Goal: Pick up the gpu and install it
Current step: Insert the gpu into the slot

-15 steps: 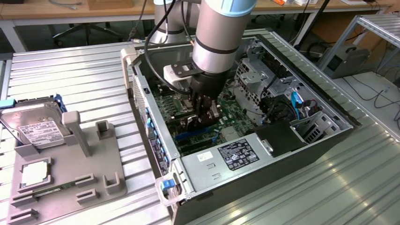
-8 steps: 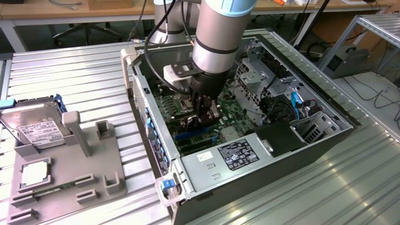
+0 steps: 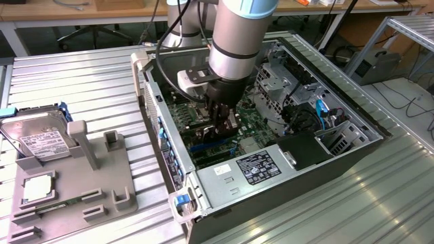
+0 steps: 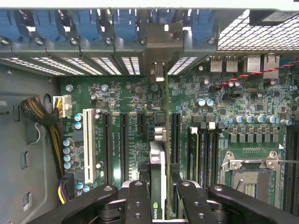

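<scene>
My gripper (image 3: 224,122) is down inside the open computer case (image 3: 224,175), over the green motherboard (image 3: 247,137). It is shut on the gpu (image 4: 158,158), which I see edge-on as a thin dark card standing upright between the two black fingers (image 4: 138,200). The card's silver bracket (image 4: 159,46) reaches the case's rear slot wall, between the blue latches (image 4: 124,23). The card runs in line with the black expansion slots (image 4: 124,140) on the motherboard (image 4: 224,112). Whether it sits fully in a slot I cannot tell. In the exterior view the gpu (image 3: 229,133) is largely hidden by the gripper.
A grey fixture (image 3: 81,178) at the exterior view's left holds a silver hard drive (image 3: 40,134) and a square CPU chip (image 3: 37,188). Inside the case are a white slot (image 4: 88,144), an empty CPU socket (image 4: 250,179), cable bundles (image 4: 42,116) and drive cages (image 3: 285,86).
</scene>
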Tool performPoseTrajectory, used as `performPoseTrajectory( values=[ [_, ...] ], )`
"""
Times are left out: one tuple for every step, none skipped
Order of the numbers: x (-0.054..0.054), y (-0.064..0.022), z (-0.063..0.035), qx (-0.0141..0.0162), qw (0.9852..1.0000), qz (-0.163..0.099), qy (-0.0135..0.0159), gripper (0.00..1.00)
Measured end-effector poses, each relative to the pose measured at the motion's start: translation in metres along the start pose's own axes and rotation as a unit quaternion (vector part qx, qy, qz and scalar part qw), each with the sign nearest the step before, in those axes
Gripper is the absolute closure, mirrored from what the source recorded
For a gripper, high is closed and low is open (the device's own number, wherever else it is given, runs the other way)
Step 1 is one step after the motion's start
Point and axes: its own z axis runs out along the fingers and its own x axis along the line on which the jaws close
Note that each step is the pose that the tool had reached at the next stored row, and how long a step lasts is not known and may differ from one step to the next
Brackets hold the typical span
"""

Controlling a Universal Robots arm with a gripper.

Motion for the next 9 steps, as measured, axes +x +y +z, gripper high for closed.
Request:
performPoseTrajectory(
  values=[
    [0.0, 0.0, 0.0001, 0.0, 1.0, 0.002, 0.0, 0.73],
    [0.0, 0.0, 0.0001, 0.0001, 1.0, 0.003, 0.0, 0.73],
    [0.0, 0.0, 0.0001, 0.0001, 1.0, 0.004, 0.0, 0.73],
    [0.0, 0.0, 0.0001, 0.0001, 1.0, 0.004, 0.0, 0.73],
    [0.0, 0.0, 0.0001, 0.0001, 1.0, 0.004, 0.0, 0.73],
    [0.0, 0.0, 0.0004, 0.0001, 1.0, 0.004, -0.0001, 0.73],
    [0.0, -0.0001, 0.0009, 0.0002, 1.0, 0.004, -0.0002, 0.73],
    [0.0, 0.0, 0.0012, 0.0001, 1.0, 0.004, -0.0001, 0.73],
    [0.0, 0.0, 0.0013, 0.0001, 1.0, 0.004, 0.0, 0.73]
  ],
)
